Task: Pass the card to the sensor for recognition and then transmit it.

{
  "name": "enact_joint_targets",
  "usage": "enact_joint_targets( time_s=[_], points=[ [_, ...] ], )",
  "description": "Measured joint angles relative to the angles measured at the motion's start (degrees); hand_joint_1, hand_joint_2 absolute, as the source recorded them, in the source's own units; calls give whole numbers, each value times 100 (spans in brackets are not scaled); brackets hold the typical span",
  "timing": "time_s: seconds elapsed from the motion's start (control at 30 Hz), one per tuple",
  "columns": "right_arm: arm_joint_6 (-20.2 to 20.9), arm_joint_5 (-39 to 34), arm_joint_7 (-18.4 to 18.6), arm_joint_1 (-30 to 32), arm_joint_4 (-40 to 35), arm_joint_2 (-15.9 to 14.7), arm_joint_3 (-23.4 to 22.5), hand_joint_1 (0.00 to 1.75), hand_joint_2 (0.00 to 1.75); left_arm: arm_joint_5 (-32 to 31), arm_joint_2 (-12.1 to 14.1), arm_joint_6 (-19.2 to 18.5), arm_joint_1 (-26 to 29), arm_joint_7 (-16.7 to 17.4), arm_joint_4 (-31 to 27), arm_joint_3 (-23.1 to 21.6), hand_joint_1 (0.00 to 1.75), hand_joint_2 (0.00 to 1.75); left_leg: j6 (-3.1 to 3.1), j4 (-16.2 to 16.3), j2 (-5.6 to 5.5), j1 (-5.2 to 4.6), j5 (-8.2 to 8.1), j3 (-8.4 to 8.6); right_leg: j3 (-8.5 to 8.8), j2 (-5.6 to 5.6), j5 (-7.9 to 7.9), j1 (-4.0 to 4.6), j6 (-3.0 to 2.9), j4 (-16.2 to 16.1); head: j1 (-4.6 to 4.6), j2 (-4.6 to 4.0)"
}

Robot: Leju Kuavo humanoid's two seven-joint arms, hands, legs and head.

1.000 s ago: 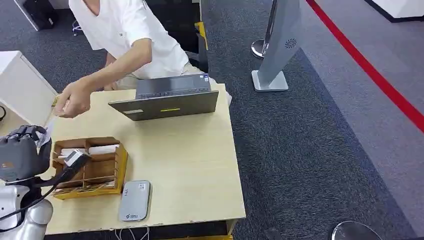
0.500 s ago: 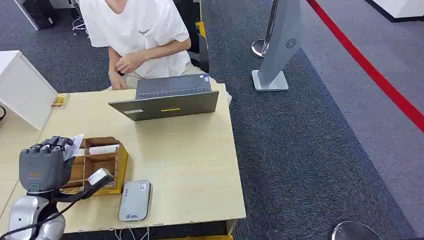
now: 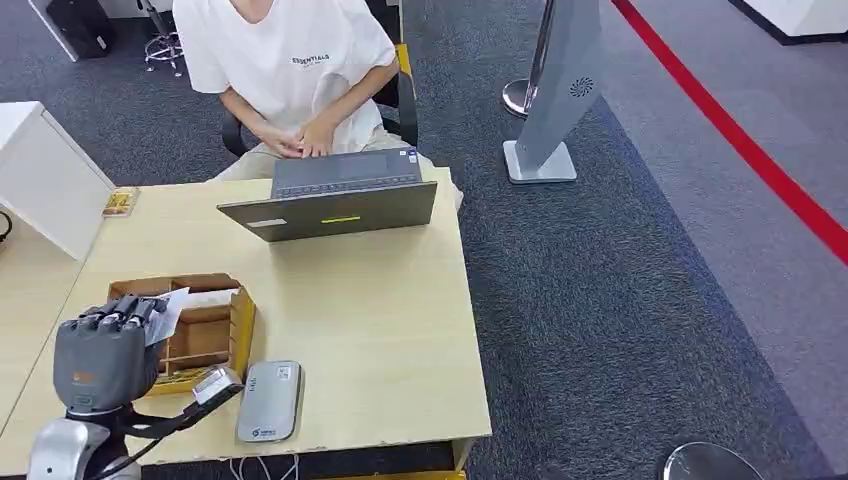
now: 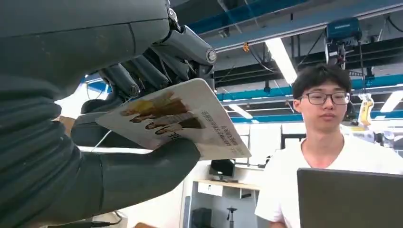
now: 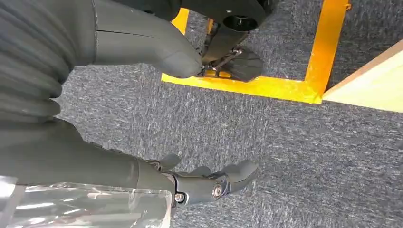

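In the head view the left hand (image 3: 105, 350) sits at the lower left of the frame with its grey back to the camera, so the grip is hidden there and only a pale corner of the card (image 3: 168, 307) pokes out past the fingers, over the left part of the wooden organiser (image 3: 215, 335). The left wrist view makes it clear: the card (image 4: 178, 118) is pinched between the thick thumb below and the darker fingers (image 4: 142, 71) above, its printed face tilted toward the camera, its long axis slanting from the palm out toward the person (image 4: 332, 156) behind the laptop (image 3: 335, 200). The print is too small to read. The grey card reader (image 3: 269, 400) lies flat just right of the hand. The right hand (image 5: 157, 118) hangs over carpet, fingers loosely apart, gripping nothing
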Motion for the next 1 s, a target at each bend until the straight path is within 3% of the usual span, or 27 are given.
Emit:
enact_joint_targets(
  time_s=[0.37, 0.53, 0.6, 1.0],
  points=[
    [-22, -81, 2, 0, 4, 0, -13, 0, 175, -190, -15, -46, 204, -55, -149, -255, 175, 175, 0, 0, 0, -1, -1, -1, 0, 0, -1, -1, 0, -1, 0, 0],
    [-44, -111, 46, 0, 7, 0, -28, 0, 175, -184, -48, -291, 326, -52, -138, -496, 175, 175, 1, 0, 0, -1, -1, 0, 0, -1, 0, -1, 0, -2, 0, 0],
    [-48, -109, 120, -4, 4, 0, -31, 0, 175, -244, -77, -459, 327, -39, -15, -611, 175, 175, 1, 0, -1, -1, -1, 0, 0, -2, 0, -1, 0, -2, -2, 0],
    [-87, -76, 280, -16, 4, 0, -31, 0, 175, -361, -356, -442, 234, -35, 887, -988, 175, 175, 1, 0, -1, -1, -1, -1, -1, -1, 0, -1, 0, -2, 0, 2]
  ],
)
